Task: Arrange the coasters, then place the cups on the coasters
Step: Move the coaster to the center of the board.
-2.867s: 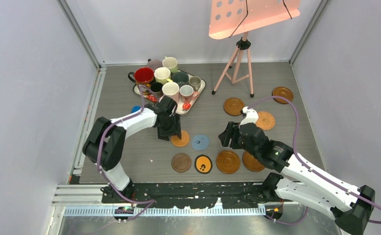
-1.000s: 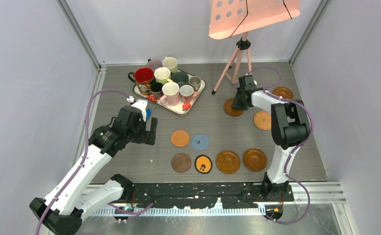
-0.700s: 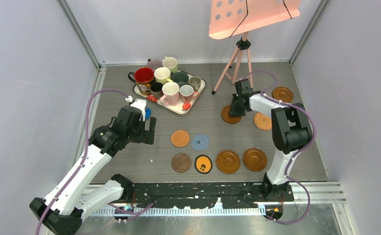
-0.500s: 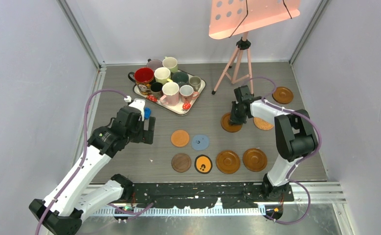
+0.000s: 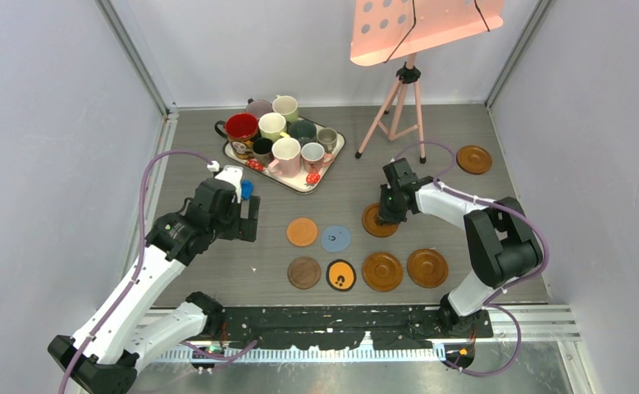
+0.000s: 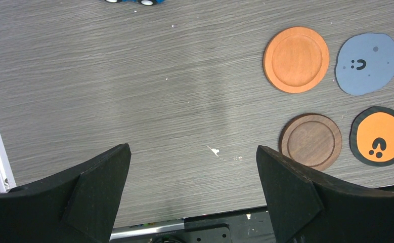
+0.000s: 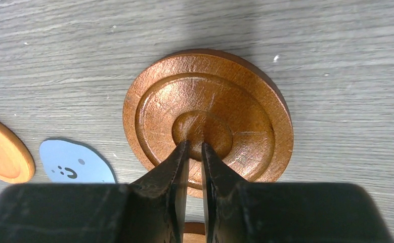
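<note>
You have the grey wood-grain table (image 5: 217,271) under both arms, with a pink music stand (image 5: 422,25) on its tripod at the far side.

Your left gripper (image 6: 192,147) hangs over bare table on the left. Its fingers are spread wide apart and there is nothing between them.

Your right gripper (image 7: 194,147) is down near the middle of the table. Its fingers are almost together, with only a thin slit between them. The tips rest on the centre of a glossy brown coaster (image 7: 207,121), which lies flat just right of the blue coaster (image 5: 335,239). They pinch nothing.

The white tray (image 5: 295,185) sits at the far left and every one of the cups (image 5: 285,150) is crowded on it. The red-inside mug (image 5: 240,125) is at the tray's left end.

The plain orange coaster (image 5: 302,231) lies beside the blue one. In front of them a row runs left to right:
- a dark wood coaster (image 5: 304,272)
- a black coaster with an orange centre (image 5: 341,275)
- two more glossy brown ones (image 5: 382,271) and (image 5: 427,268)

Another brown coaster (image 5: 473,159) lies well apart at the far right.

A small blue toy car (image 5: 247,190) shows just beyond your left gripper.
</note>
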